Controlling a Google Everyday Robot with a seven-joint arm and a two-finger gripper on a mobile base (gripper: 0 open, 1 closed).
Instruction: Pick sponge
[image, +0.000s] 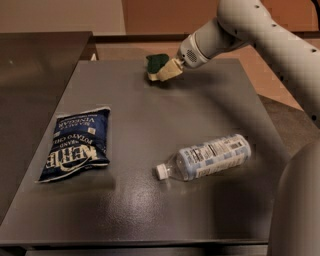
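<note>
The sponge, a small block with a dark green top and a pale yellow base, is at the far middle of the dark table. My gripper reaches in from the upper right on the white arm and is shut on the sponge's right side. The sponge is tilted and looks to be just off the tabletop.
A blue chip bag lies flat at the left. A clear plastic bottle with a white cap lies on its side at the right front. A darker counter adjoins the table's left side. The robot's white body fills the lower right corner.
</note>
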